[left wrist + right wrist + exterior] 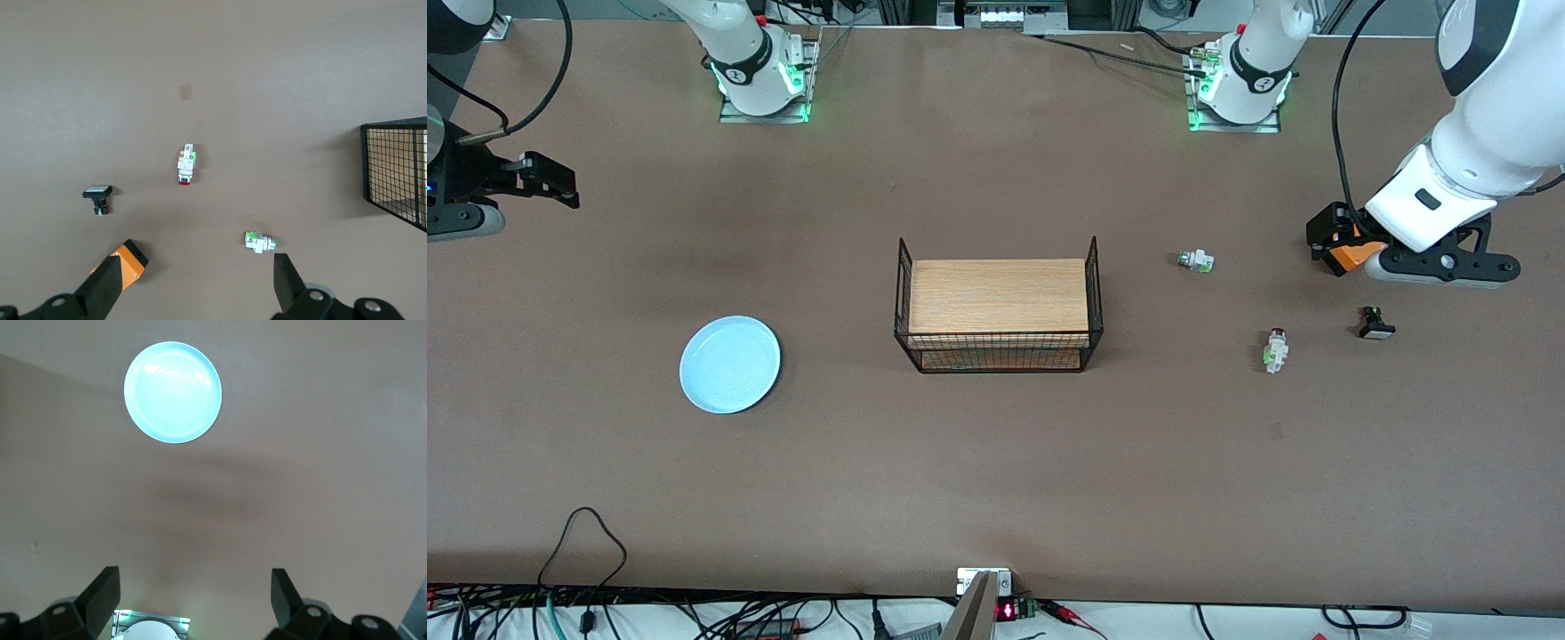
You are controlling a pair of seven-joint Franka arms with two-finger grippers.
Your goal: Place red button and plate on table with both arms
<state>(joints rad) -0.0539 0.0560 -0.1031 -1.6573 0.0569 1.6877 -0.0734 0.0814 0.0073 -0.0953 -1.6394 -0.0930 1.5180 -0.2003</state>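
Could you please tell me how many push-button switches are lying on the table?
3, all toward the left arm's end: the red button nearest the front camera, the black-based switch beside it, the white-green switch farthest. None seem hidden.

The red button is a tiny cream-white switch with a red cap at 1 end and a green patch on its body. It lies on its side on the brown bench, toward the left arm's end, its red cap pointing away from the front camera. Nothing touches it. In the left wrist view it lies alone on bare bench.

The plate is round, plain light blue, with a shallow rim, far larger than the button. It sits flat and upright on the bench toward the right arm's end, well apart from the button, with nothing on it. The right wrist view shows it whole.
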